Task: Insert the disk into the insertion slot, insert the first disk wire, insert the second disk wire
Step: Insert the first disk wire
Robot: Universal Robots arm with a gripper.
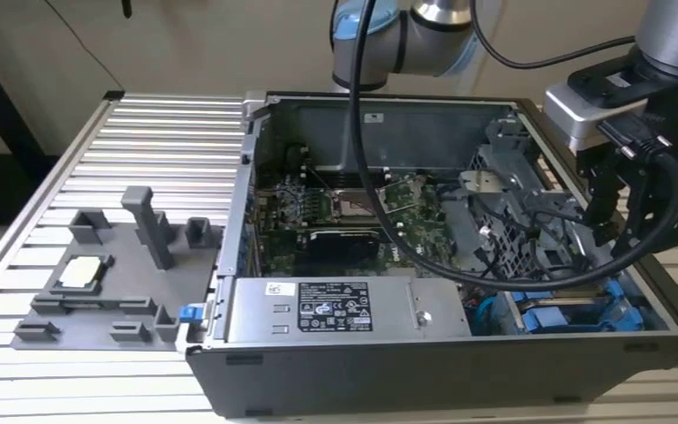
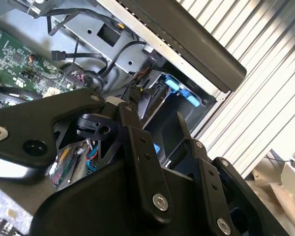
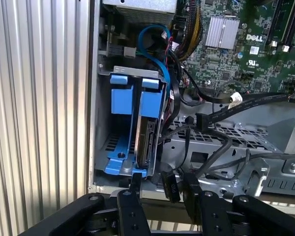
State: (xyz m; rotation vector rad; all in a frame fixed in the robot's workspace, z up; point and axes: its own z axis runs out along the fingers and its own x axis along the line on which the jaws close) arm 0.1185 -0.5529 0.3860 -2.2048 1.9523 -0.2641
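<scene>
The disk (image 3: 147,142), grey metal in a bright blue carrier, stands on edge in the insertion slot (image 3: 130,72), at four o'clock of the case (image 1: 433,380) in the exterior view. I see only its thin edge; its faces are hidden. Its long axis points at my tool (image 3: 162,177), whose fingers stand apart.

Locate case (image 1: 433,375) on counter (image 1: 162,141), fixture tray (image 1: 92,305) beside it at exterior view's left. Disk (image 3: 147,142) sits in insertion slot (image 3: 132,72), at case's near corner toward exterior view's right; your tool (image 1: 604,216) above it.
</scene>
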